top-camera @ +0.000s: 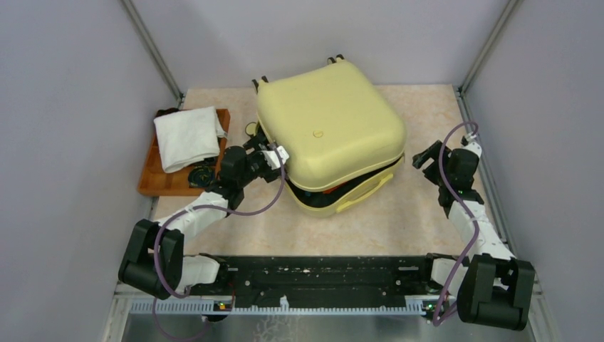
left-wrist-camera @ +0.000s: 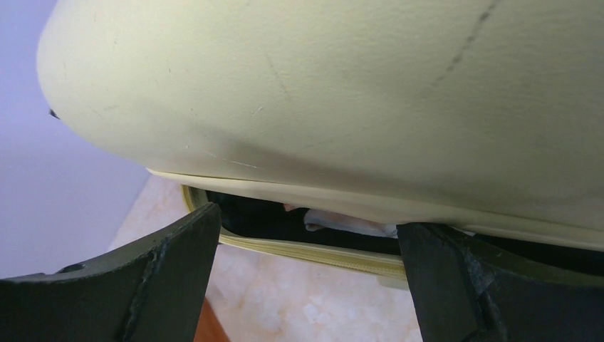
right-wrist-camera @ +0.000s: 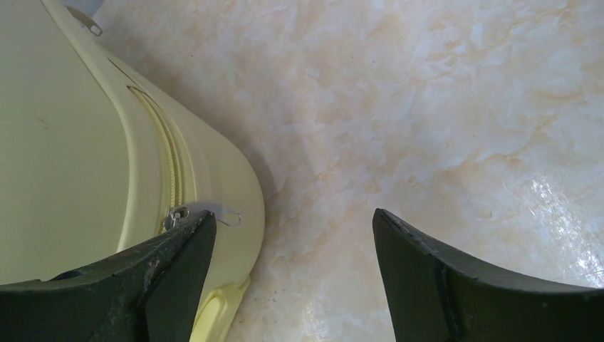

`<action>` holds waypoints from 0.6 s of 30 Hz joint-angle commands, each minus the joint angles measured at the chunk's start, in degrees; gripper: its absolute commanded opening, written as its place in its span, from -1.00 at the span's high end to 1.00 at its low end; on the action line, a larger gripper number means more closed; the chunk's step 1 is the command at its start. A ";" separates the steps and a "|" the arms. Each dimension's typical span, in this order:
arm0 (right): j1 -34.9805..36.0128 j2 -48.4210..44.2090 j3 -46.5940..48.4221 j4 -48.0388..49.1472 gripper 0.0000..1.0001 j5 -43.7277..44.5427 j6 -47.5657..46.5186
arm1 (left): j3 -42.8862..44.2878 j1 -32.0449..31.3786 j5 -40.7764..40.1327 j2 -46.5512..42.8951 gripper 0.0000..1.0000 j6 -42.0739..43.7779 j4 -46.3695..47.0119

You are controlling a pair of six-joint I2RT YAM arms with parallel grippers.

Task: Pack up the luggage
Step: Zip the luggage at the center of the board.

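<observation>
"Where did the luggage (top-camera: 329, 132) sit?"

"Middle of the worktop (top-camera: 399, 221), a little toward twelve o'clock. The lid was lowered but not shut, with a dark gap along the six o'clock edge and black lining (left-wrist-camera: 263, 221) showing inside it."

"How would it handle, do you think?"

"It's a stiff shell, smooth and pale yellow with rounded corners, so I'd say slippery with nothing on the dome to pinch. Bulky too, probably awkward rather than heavy. The lid rim, the moulded handle (top-camera: 363, 191) at five o'clock or the small metal zip pull (right-wrist-camera: 214, 212) looked like the only real holds."

"And the arms?"

"The left pincer (top-camera: 276, 155) stood spread wide at the case's eight o'clock corner, right at the gap and gripping nothing. The right pincer (top-camera: 425, 155) was also wide and empty, hanging over bare marbled stone at three o'clock, just beside the shell."

"Anything else?"

"A wooden tray (top-camera: 153, 182) at nine o'clock, holding a soft folded white cloth (top-camera: 186, 137)."
</observation>
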 commanded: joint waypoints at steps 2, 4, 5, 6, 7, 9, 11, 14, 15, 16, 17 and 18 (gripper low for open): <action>-0.19 -2.11 -0.54 2.85 -0.60 -0.65 -0.35 | 3.82 -0.49 5.88 0.41 -0.96 -12.67 -4.60; -0.18 -2.48 -0.85 2.95 -0.60 -0.58 -0.24 | 4.97 -0.13 7.95 0.75 -0.96 -14.36 -7.46; -0.19 -2.81 -1.04 3.08 -0.60 -0.56 -0.25 | 5.46 0.33 9.94 0.97 -0.96 -15.16 -8.87; -0.19 -2.98 -1.28 3.47 -0.61 -0.56 -0.40 | 5.78 0.71 11.20 1.19 -0.96 -16.15 -10.09; -0.19 -3.05 -1.46 3.68 -0.61 -0.58 -0.55 | 6.15 1.08 12.14 1.43 -0.96 -17.16 -11.10; -0.19 -2.97 -1.67 3.72 -0.60 -0.38 -0.21 | 6.44 1.61 13.83 1.74 -0.96 -19.00 -12.22; -0.18 -2.40 -1.52 3.15 -0.62 0.27 1.19 | 6.44 1.85 14.35 1.82 -0.96 -20.15 -12.17; -1.25 -0.47 -1.61 3.26 -0.62 -0.83 6.05 | 6.56 2.20 14.57 1.97 -0.96 -21.69 -11.91; -1.71 0.29 -1.67 3.61 -0.62 -1.71 7.40 | 6.64 2.37 14.76 2.04 -0.96 -22.18 -11.96; -2.02 0.95 -1.96 4.66 -0.62 -2.93 8.11 | 6.73 2.51 14.90 2.11 -0.97 -22.62 -12.03; -2.11 1.61 -2.05 5.54 -0.60 -3.74 8.39 | 6.82 2.68 15.13 2.13 -0.97 -23.03 -11.92; -2.10 2.10 -2.02 6.50 -0.58 -4.59 8.39 | 6.92 2.77 15.47 2.16 -0.96 -23.20 -11.95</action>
